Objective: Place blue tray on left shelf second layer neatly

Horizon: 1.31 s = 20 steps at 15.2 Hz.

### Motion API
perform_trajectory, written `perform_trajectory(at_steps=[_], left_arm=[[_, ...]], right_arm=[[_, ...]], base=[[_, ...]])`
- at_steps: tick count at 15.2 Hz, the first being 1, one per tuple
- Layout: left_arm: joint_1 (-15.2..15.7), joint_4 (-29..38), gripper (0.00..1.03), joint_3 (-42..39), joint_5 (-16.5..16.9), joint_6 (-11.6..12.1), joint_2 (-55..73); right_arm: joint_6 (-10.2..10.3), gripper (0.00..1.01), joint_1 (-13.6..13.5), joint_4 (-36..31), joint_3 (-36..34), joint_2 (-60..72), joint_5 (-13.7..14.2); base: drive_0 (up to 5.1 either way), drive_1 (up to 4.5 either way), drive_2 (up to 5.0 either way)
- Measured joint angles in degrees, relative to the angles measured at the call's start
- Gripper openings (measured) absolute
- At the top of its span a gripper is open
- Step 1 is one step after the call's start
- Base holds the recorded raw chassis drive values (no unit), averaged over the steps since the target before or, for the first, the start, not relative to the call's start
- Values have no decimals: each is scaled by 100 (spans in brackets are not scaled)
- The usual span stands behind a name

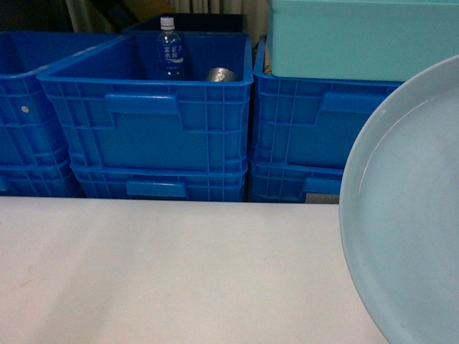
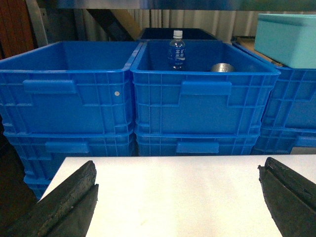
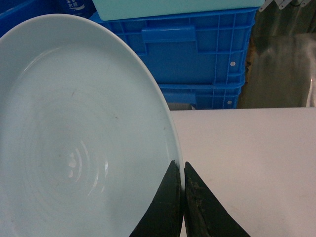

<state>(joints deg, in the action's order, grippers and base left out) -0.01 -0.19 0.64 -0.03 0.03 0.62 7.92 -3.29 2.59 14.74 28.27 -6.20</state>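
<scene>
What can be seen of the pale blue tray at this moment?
The blue tray is a round, shallow, glossy dish, plastic by its look, pale blue with a raised rim and faint concentric rings inside. It is empty. The right gripper is shut on its rim, holding it tilted above the white table. In the head view it fills the lower right, cut off by the frame, in front of the blue crates.

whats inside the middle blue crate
In the middle crate: a water bottle standing upright and a metal can beside it. The crate's front wall hides their lower parts and the floor, so anything else there can't be seen.
</scene>
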Motion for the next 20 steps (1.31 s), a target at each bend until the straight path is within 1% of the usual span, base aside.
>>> perform_trajectory(at_steps=[1, 2, 4, 6, 7, 8, 10, 20], left_arm=[[0, 0, 98, 0, 0, 0, 0], [0, 0, 98, 0, -2, 0, 0], [0, 0, 98, 0, 0, 0, 0], [0, -2, 98, 0, -2, 0, 0], [0, -2, 98, 0, 0, 0, 0], [0, -2, 98, 0, 0, 0, 0], [0, 0, 98, 0, 2, 0, 0], [0, -2, 98, 0, 0, 0, 0]], right_arm=[[22, 2, 166, -240, -129, 120, 68], [20, 2, 564, -262, -232, 190, -52], [2, 2, 719, -267, -238, 140, -208], [-2, 2, 798, -262, -238, 101, -267], [-2, 2, 807, -238, -238, 87, -310], [-39, 2, 669, -223, -240, 79, -205], [-44, 2, 588, -221, -240, 0, -249], [-44, 2, 590, -219, -240, 7, -240]], base=[[0, 0, 0], [0, 0, 0], [0, 0, 0], [0, 0, 0], [0, 0, 0], [0, 0, 0], [0, 0, 0], [0, 0, 0]])
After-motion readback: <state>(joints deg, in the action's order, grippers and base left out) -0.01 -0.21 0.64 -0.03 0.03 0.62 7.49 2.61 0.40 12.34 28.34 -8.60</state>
